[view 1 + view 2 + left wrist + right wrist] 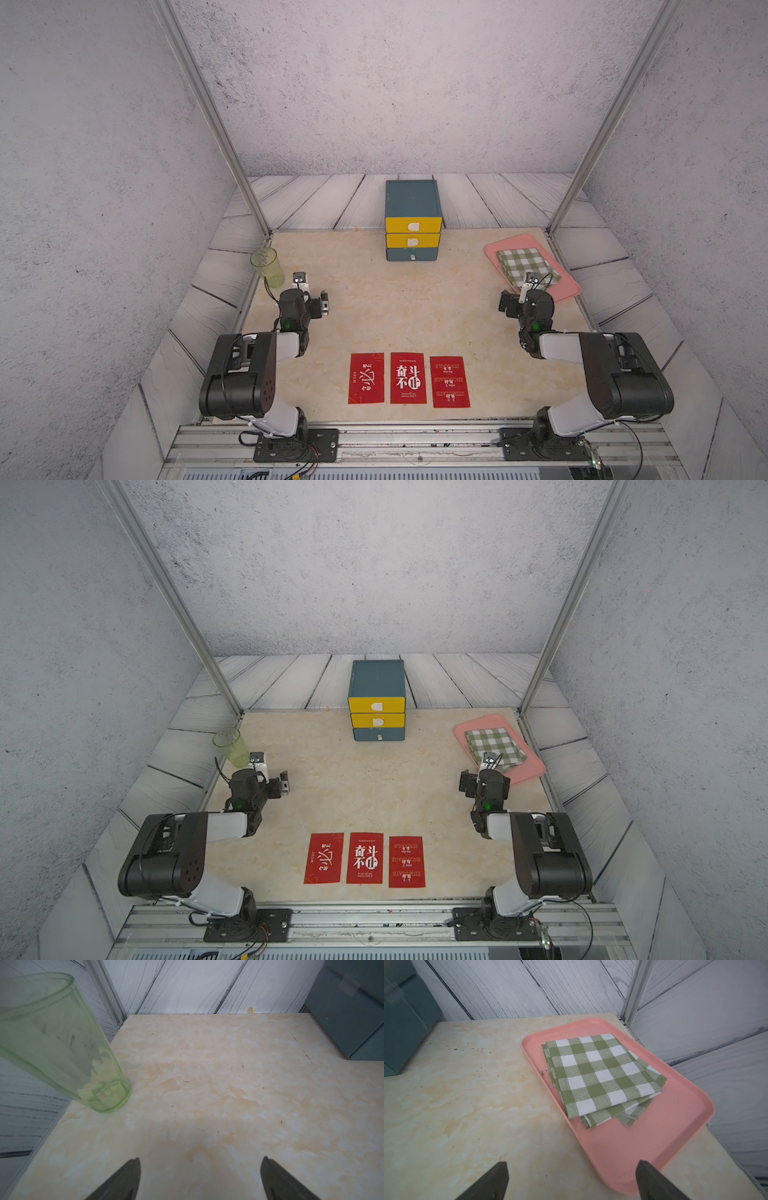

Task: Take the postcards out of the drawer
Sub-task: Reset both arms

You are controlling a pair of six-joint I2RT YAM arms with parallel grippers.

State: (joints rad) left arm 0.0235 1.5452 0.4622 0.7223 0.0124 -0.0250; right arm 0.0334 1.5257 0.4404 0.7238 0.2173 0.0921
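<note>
Three red postcards with white lettering lie flat in a row near the table's front edge, left [366, 378], middle [408, 378] and right [450, 381]; both top views show them [365, 858]. The drawer unit [412, 220] stands at the back centre, teal with two yellow drawer fronts over a teal one, all pushed in. My left gripper [313, 297] [201, 1159] hovers open over bare tabletop at the left. My right gripper [515, 297] [572, 1162] is open at the right, by the tray's near corner. Neither holds anything.
A clear green cup [267, 266] [62, 1043] stands at the left edge, close to my left gripper. A pink tray [561, 291] [633, 1157] at the back right carries a folded green-checked cloth [527, 264] [598, 1076]. Metal posts rise at both back corners.
</note>
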